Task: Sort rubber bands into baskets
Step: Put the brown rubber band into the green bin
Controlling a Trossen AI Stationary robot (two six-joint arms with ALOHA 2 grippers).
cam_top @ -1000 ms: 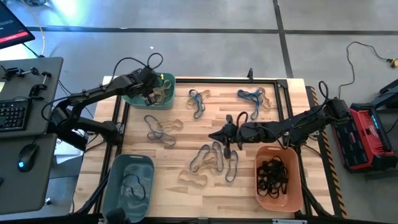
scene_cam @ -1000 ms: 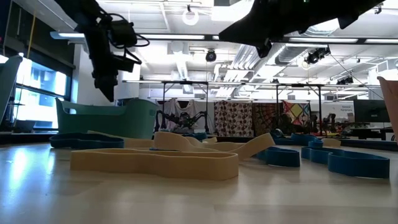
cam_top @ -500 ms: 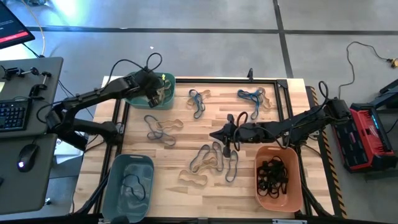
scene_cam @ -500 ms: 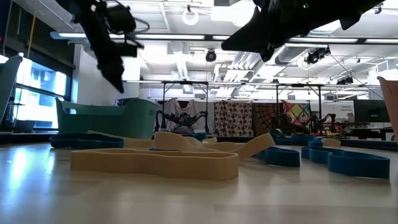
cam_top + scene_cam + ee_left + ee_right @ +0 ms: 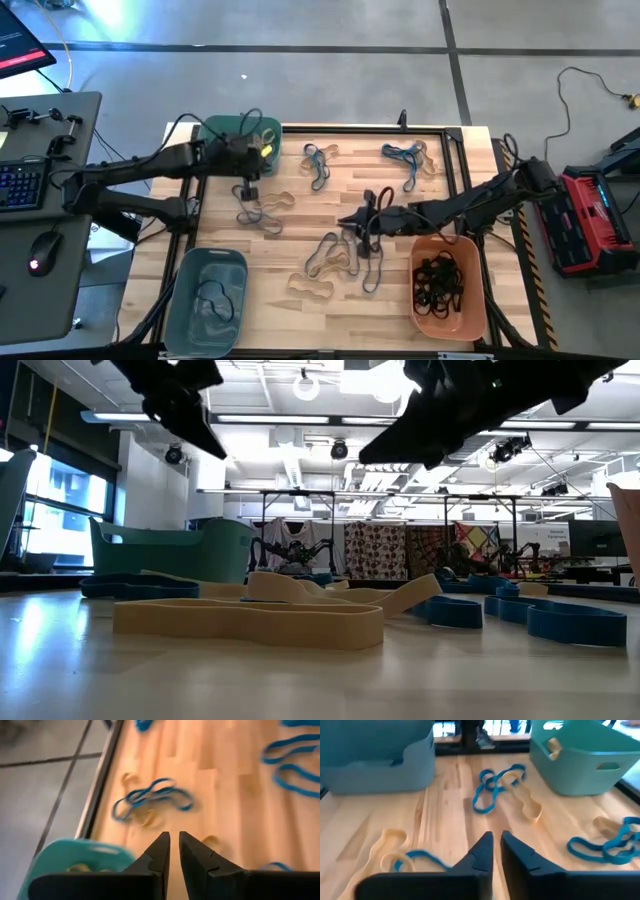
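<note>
1. The left gripper (image 5: 247, 186) hangs over the tabletop (image 5: 300, 255) just in front of the teal-green basket (image 5: 225, 133), at the far left corner. In the left wrist view its jaws stand almost together, a thin gap between the tips, with nothing between them.
2. The right gripper (image 5: 352, 222) reaches to the middle of the tabletop, above a cluster of tan and blue rubber bands (image 5: 340, 255). In the right wrist view its jaws are likewise nearly closed and hold nothing.
3. The teal-green basket holds some tan bands at its right end.
4. The grey-blue basket (image 5: 205, 300) sits at the near left corner with a single dark band inside.
5. The orange basket (image 5: 448, 285) sits at the near right with a heap of black bands (image 5: 438, 282) in it.
6. Loose bands lie across the tabletop: a blue and tan tangle (image 5: 258, 208) near the left gripper, another (image 5: 318, 162) toward the far edge, and a third (image 5: 408, 158) at the far right.
7. In the low view a tan band (image 5: 250, 622) lies nearest the camera, with blue bands (image 5: 540, 615) to its right.
</note>
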